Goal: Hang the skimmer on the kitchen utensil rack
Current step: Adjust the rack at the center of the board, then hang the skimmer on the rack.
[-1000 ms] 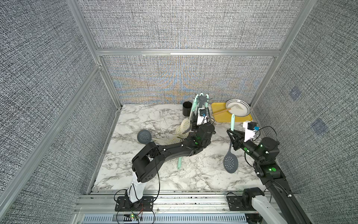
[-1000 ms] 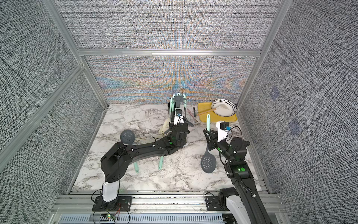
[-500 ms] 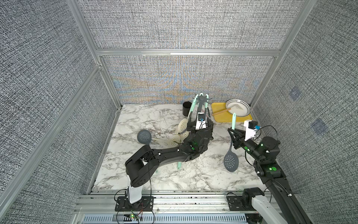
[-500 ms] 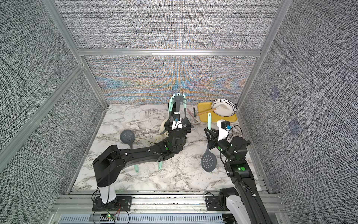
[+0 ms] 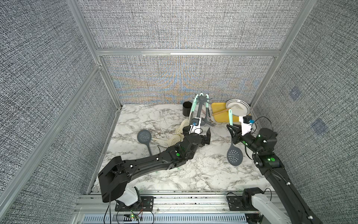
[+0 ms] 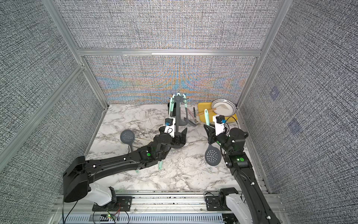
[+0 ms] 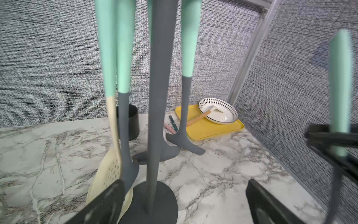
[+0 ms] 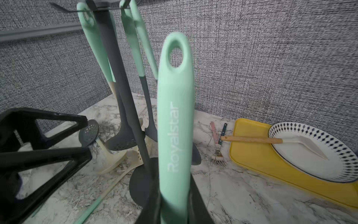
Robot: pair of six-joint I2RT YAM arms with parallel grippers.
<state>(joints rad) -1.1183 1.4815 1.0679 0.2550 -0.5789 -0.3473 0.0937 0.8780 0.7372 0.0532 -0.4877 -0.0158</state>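
Skimmer (image 5: 234, 155) upright in right gripper (image 5: 231, 129), clamped on handle, hole uppermost; kitchen utensil rack (image 5: 201, 99) at ten o'clock; left gripper (image 5: 197, 133) wide open, empty, near its pole.

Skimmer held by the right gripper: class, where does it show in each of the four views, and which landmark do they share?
Top view: skimmer right of centre, round head hanging low.
Top view: skimmer likewise right of centre.
Left wrist: blurred mint handle near the picture's edge.
Right wrist: mint handle up close, mid-picture.
Shared landmark: yellow tray.
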